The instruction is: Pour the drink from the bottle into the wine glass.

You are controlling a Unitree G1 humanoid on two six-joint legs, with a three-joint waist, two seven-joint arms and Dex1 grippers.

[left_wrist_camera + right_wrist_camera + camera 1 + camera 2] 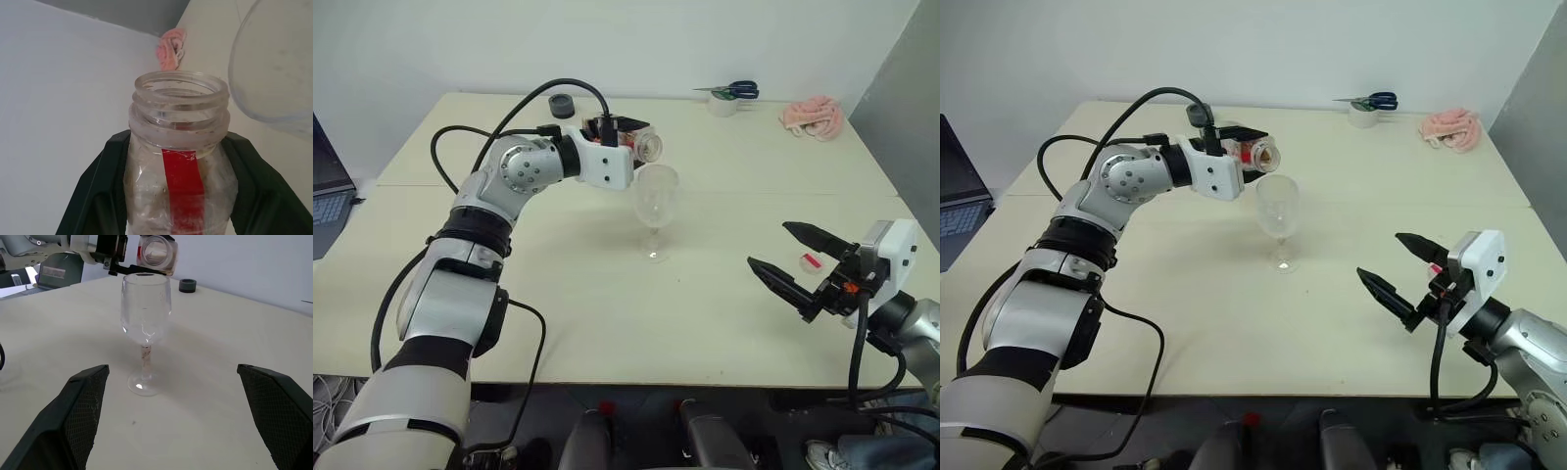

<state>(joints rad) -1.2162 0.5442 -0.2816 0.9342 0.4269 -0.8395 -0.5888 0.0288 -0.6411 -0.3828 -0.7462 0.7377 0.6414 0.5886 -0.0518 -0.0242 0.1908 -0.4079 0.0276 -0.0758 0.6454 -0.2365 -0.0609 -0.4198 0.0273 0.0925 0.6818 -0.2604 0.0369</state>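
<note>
The wine glass (656, 201) stands upright in the middle of the table, clear, with no liquid showing in its bowl. My left gripper (625, 135) is shut on the bottle (641, 145), a small clear bottle with a red label strip (183, 181). The bottle lies about level, its open mouth (155, 252) just above and behind the glass rim. Of the drink I make out only a reddish tint inside the bottle. My right gripper (769, 244) hangs open and holds nothing, to the right of the glass near the table's front edge, pointing at the glass (145, 313).
A dark round cap (561, 105) lies at the back of the table behind my left arm. Blue-handled scissors on a tape roll (729, 98) and a pink cloth (814, 116) sit at the back right. A small red item (811, 261) lies beside my right gripper. A laptop (328, 196) is off to the left.
</note>
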